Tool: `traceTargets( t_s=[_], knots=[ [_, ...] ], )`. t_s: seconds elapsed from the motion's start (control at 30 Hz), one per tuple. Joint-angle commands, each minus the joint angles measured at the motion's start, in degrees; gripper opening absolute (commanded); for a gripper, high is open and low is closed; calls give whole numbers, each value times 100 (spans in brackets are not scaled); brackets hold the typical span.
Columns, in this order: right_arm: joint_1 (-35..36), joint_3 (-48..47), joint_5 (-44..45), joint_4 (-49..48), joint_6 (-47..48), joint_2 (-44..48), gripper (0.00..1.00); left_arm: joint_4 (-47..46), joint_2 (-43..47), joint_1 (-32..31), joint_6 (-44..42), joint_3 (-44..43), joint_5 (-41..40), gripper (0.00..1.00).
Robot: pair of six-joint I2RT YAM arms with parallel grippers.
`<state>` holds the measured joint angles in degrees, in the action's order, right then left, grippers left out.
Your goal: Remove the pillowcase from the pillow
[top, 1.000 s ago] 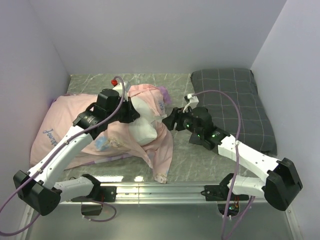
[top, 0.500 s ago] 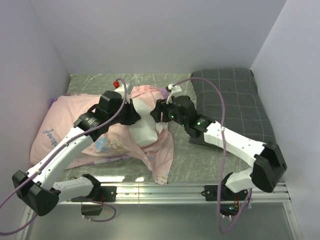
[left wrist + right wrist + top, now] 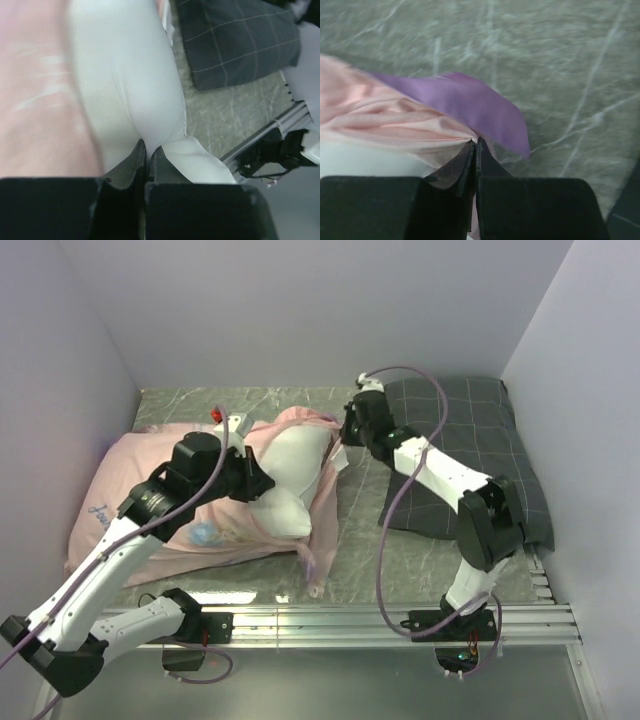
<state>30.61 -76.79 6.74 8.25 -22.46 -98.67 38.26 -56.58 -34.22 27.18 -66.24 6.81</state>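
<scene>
The white pillow (image 3: 290, 475) lies mid-table, its right end bared and the rest inside the pink pillowcase (image 3: 130, 480) spread to the left. My left gripper (image 3: 262, 485) is shut, pinching a fold of the pillow (image 3: 125, 75) between its fingertips (image 3: 137, 156); pale pink pillowcase (image 3: 35, 90) fills that view's left side. My right gripper (image 3: 345, 435) stands at the pillowcase's open rim near the back. It is shut on a gathered edge of the pillowcase (image 3: 395, 117), where the purple outer side (image 3: 470, 105) folds over; a strip of pillow (image 3: 360, 160) shows below.
A dark grey checked pillow (image 3: 470, 450) lies at the back right, under my right arm, and also shows in the left wrist view (image 3: 235, 40). Walls close in the table on three sides. A metal rail (image 3: 380, 620) runs along the near edge.
My right arm has swung from mid-table back to the pillowcase's rim and its jaws have shut on the fabric. My left arm has shifted only a little, still holding the pillow.
</scene>
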Motion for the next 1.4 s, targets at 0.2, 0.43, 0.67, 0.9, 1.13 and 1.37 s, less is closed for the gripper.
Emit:
traceTargets(
  t_s=[0.2,0.43,0.67,0.9,1.13,1.37],
  knots=[
    [-890,-899,-1217,-191,-461,-846,3,-361,929,-85,-38,-566,884,1],
    [-680,-161,-3284,-1676,-866,-733,14,-2478,1000,-85,848,-136,-547,0],
    [-583,1164,-3330,-2003,-866,425,46,-4326,-113,-76,1114,-177,-1603,1],
    [-591,2352,-2143,-1616,-883,2155,66,-4371,-1346,-76,982,-864,-1323,0],
    [-478,3618,-1563,-2213,-655,4434,79,-4406,-1883,-76,1044,-979,-980,0],
    [515,2909,-1150,-1907,776,4297,88,-4406,-2199,-103,1140,-1172,-611,0]
  ],
)
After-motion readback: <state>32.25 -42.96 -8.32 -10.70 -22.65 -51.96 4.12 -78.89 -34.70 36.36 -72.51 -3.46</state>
